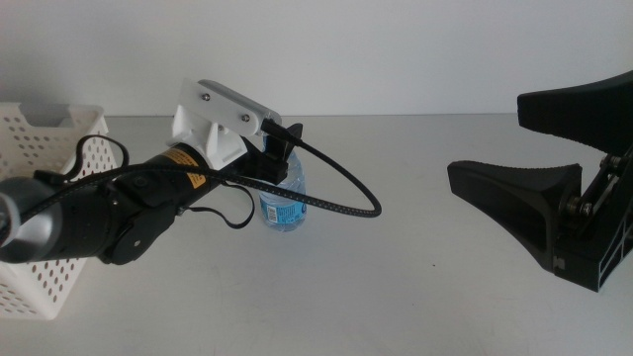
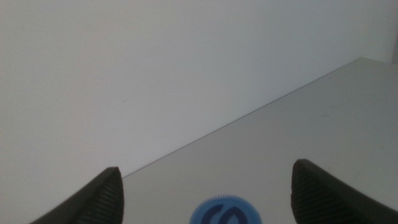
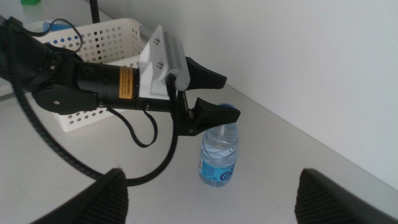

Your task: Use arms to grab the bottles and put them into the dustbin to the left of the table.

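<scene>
The left gripper [image 1: 280,150] hovered with its jaws spread wide, one on either side of the blue cap of the water bottle [image 1: 283,205], apparently lined up to close on the neck; no contact was visible. The bottle stood upright on the table [image 1: 415,287], near the back edge. Only that one bottle was visible. One white dustbin [image 1: 40,133] sat at the table's left. The right gripper [image 1: 554,188] waited at the right, also gaping, holding nothing.

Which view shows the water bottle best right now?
Right wrist view: the water bottle stands mostly visible under the open left hand. The middle view hides its top behind the arm; the left wrist view shows only the blue cap.
</scene>
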{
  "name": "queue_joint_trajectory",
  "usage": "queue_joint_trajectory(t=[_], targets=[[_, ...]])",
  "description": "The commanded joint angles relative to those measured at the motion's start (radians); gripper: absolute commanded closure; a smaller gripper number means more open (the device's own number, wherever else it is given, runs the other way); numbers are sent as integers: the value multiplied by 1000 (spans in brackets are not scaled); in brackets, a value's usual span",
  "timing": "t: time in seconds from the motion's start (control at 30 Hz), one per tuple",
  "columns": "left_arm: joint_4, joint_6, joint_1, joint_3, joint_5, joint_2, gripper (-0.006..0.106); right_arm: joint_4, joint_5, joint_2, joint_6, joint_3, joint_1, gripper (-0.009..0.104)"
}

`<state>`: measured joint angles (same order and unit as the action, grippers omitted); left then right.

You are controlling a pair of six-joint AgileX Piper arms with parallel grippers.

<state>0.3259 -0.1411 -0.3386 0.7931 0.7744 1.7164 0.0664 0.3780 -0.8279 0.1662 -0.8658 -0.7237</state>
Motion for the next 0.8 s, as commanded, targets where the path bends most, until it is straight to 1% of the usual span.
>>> queue_joint_trajectory(t=[0.0, 0.23, 0.4, 0.57, 0.77], targets=[[-26, -18, 3, 65, 81, 1, 10, -9, -73, 6, 8, -33, -3, 8], [-25, -33, 3, 96, 90, 105, 10, -9, -73, 6, 8, -33, -3, 8], [-25, -32, 2, 96, 179, 188, 10, -9, -73, 6, 8, -33, -3, 8], [-25, -41, 2, 96, 208, 243, 10, -9, -73, 6, 8, -33, -3, 8], [-25, -38, 2, 96, 333, 314, 10, -9, -73, 6, 8, -33, -3, 8]])
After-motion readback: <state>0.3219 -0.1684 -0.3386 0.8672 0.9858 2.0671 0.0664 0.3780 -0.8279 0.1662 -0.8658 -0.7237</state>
